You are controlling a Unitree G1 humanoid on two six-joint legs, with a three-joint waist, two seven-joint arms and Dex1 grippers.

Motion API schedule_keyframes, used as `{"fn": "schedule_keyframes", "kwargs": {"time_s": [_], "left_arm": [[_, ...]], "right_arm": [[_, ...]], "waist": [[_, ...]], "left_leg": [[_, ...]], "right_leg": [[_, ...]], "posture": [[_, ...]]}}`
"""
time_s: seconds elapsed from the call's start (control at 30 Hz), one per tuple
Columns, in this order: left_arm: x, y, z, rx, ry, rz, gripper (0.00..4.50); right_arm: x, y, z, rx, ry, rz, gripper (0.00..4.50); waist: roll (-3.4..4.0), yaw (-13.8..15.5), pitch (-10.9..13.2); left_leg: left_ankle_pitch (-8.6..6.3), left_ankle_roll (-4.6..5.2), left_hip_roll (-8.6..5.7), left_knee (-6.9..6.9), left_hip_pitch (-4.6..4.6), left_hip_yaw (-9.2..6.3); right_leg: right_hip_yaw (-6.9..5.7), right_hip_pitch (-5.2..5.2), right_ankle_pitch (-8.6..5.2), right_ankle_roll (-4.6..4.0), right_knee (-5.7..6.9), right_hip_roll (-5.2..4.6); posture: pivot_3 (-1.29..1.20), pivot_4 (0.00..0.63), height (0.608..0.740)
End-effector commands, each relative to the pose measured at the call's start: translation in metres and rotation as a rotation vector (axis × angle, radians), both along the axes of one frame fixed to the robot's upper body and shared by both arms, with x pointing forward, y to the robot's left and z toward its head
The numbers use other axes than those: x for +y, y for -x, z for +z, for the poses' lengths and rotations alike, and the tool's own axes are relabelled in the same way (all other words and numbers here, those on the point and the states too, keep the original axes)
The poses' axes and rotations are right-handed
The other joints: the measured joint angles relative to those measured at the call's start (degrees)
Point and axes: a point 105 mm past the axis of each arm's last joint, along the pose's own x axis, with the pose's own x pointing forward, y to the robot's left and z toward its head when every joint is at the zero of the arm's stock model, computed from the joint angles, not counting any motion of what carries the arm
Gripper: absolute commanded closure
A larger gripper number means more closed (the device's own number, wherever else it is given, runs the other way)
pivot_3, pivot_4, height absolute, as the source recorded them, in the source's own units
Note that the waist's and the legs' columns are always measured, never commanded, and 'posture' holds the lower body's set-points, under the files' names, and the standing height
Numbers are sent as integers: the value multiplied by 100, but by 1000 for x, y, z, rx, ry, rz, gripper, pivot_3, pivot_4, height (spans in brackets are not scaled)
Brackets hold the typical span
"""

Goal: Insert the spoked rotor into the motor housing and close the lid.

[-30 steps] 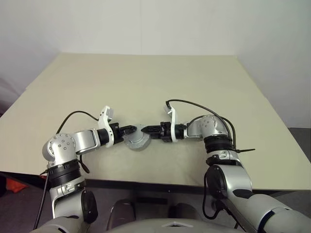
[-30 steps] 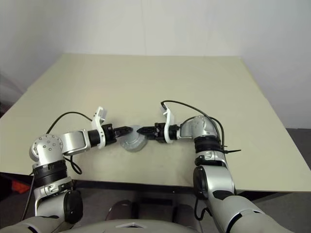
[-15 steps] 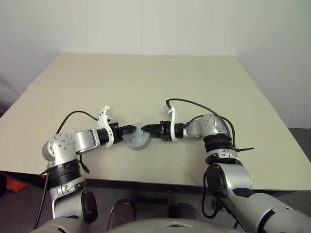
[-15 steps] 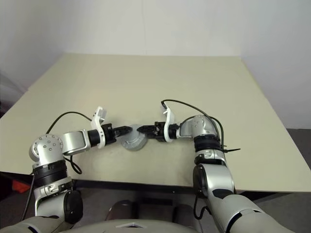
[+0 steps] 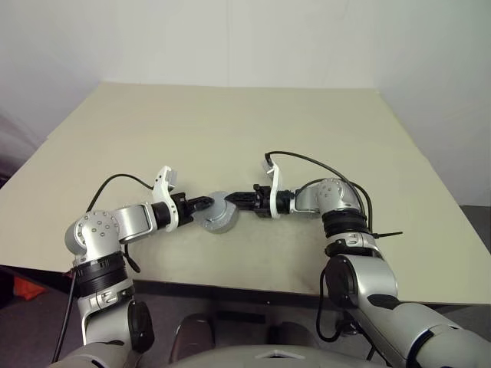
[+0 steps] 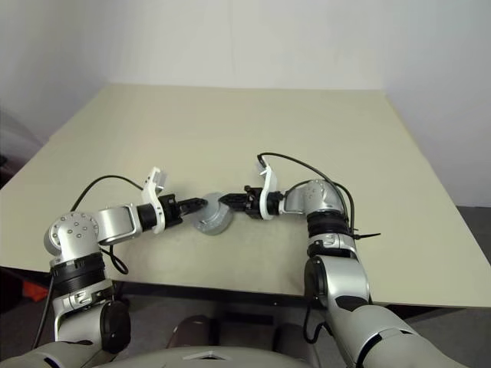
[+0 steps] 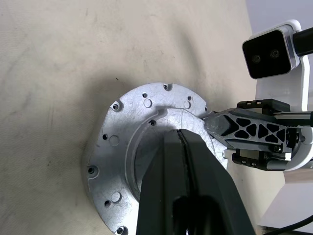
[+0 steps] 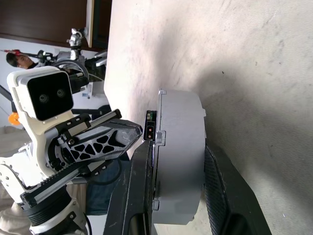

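Motor housing (image 5: 218,218), its lid (image 7: 146,147) already on, is held up above the front of the beige surface (image 5: 230,130). Right fingers (image 8: 142,176) are straddling its thick body, seemingly clamping it. Left fingers (image 7: 182,166), pressed together, are hovering over the lid.

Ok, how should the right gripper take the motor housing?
Pinch the motor housing across its thickness, one finger on each flat face, coming in over the rim from the robot's right, as the right gripper does. It is held tilted up with both faces exposed, and the left gripper occupies the other side.
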Motion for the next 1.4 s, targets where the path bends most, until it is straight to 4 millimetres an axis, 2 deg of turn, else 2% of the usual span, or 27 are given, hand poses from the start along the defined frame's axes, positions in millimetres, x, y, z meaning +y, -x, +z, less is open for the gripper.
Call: {"fn": "schedule_keyframes", "kwargs": {"time_s": [0.03, 0.33, 0.6, 0.73, 0.87, 0.97, 1.07, 1.2, 1.4], "left_arm": [[-4, 7, -20, 93, -43, -18, 4500], [-2, 4, -17, 69, -30, 2, 4500], [-1, -6, 10, -56, 69, 36, 4500], [2, -12, 26, -136, 135, 77, 4500], [7, -14, 31, -160, 161, 111, 4500], [10, -15, 35, -178, 179, 130, 4500], [12, -16, 44, -213, 223, 142, 4500], [14, -16, 55, -255, 306, 169, 4500], [23, -15, 55, -248, 336, 228, 4500]], "right_arm": [[18, -4, 31, -77, -97, 42, 3295], [16, -5, 28, -65, -93, 34, 3295], [16, -12, 29, -18, -132, -29, 3295], [15, -17, 28, -6, -141, -66, 3295], [15, -19, 27, -6, -133, -78, 3295], [14, -20, 26, -4, -128, -85, 3295], [13, -27, 27, 0, -148, -133, 3295], [7, -49, 34, -6, -207, -291, 3295], [0, -74, 50, -13, -274, -447, 3295]], "waist": [[0, 0, 0], [0, 0, 0], [-1, -10, 1], [-4, -7, 3], [-4, 9, 3], [-4, 9, 4], [-4, 9, 4], [-5, 6, 4], [-5, 0, 4]], "left_leg": [[0, 0, 0, 0, 0, 0], [0, 0, 0, 0, 0, 0], [0, 0, 2, 0, -5, 0], [1, 0, 2, 1, -38, 0], [2, 3, 1, 18, -117, -10], [0, 6, 1, 23, -128, -19], [0, 5, 4, 25, -130, -28], [0, 4, 7, 44, -132, -31], [0, 4, 8, 58, -134, -33]], "right_leg": [[0, 0, 0, 0, 0, 0], [0, 0, 0, 0, 0, 0], [0, -9, 0, 0, 1, 1], [-2, -41, 1, -1, 2, 1], [-17, -100, 10, 6, 9, 1], [-29, -102, 16, 14, 7, 0], [-40, -99, 12, 8, 9, 0], [-44, -95, 8, -6, 16, -1], [-46, -94, 12, -9, 26, -1]], "posture": [[0, 0, 740], [0, 0, 740], [0, 0, 740], [0, 0, 740], [0, 0, 740], [0, 0, 740], [0, 0, 740], [0, 0, 740], [0, 0, 740]]}}
